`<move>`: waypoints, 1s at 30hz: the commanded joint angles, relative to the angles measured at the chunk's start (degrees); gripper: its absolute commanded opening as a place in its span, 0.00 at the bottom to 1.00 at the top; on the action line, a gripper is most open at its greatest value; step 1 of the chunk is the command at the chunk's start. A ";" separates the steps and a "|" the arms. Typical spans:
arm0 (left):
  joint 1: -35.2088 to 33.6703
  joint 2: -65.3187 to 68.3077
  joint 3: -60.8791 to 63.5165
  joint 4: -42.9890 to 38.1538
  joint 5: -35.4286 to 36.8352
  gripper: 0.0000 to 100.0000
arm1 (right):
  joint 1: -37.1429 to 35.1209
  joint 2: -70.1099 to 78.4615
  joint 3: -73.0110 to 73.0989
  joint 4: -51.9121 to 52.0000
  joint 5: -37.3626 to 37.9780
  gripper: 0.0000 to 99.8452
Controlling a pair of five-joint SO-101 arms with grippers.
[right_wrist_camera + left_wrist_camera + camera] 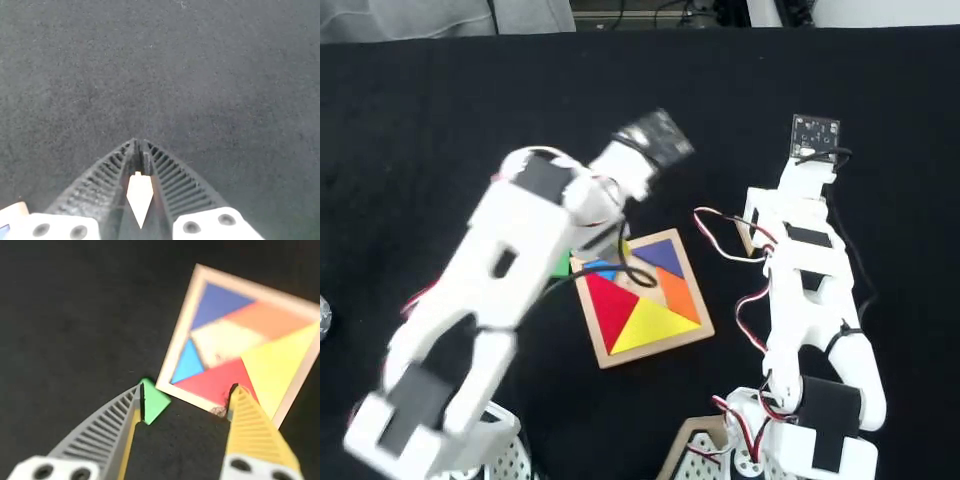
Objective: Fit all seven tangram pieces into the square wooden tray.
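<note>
Beside tray, left gripper part open above green triangle.

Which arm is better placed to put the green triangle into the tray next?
Left. The left claw is open with the green triangle below one fingertip, just outside the tray. The right claw is shut over bare cloth.
</note>
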 commanded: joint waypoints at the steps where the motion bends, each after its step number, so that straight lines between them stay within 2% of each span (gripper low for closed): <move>1: -5.49 -19.25 -2.51 2.46 15.82 0.28 | 0.62 -0.13 -3.12 -1.32 -0.35 0.01; 3: -9.36 -25.85 -0.40 3.43 22.86 0.28 | 0.35 -0.13 -3.12 -1.32 -0.35 0.01; 4: -11.56 -28.31 1.63 3.43 23.65 0.28 | 0.35 -0.13 -3.12 -1.32 -0.35 0.01; 9: -20.09 -32.00 17.27 2.29 19.25 0.28 | 0.26 -0.04 -3.12 -1.32 -0.44 0.01; 11: -21.58 -30.15 23.96 -3.16 20.04 0.28 | 0.18 0.04 -3.12 -1.41 -0.44 0.01; 15: -22.11 -23.30 31.60 -15.74 26.20 0.28 | -1.32 0.04 -1.36 -4.04 0.00 0.01; 18: -21.85 -15.74 31.16 -22.07 29.80 0.28 | -1.23 0.04 0.13 -7.03 0.00 0.01; 22: -20.26 -2.99 25.89 -23.03 32.00 0.30 | -1.23 0.04 0.31 -7.30 0.00 0.01; 25: -19.91 7.74 20.00 -22.59 31.74 0.38 | -1.23 0.04 0.31 -7.30 0.00 0.01; 30: -18.51 20.31 10.42 -19.52 25.05 0.38 | -1.32 0.04 0.31 -7.47 0.62 0.01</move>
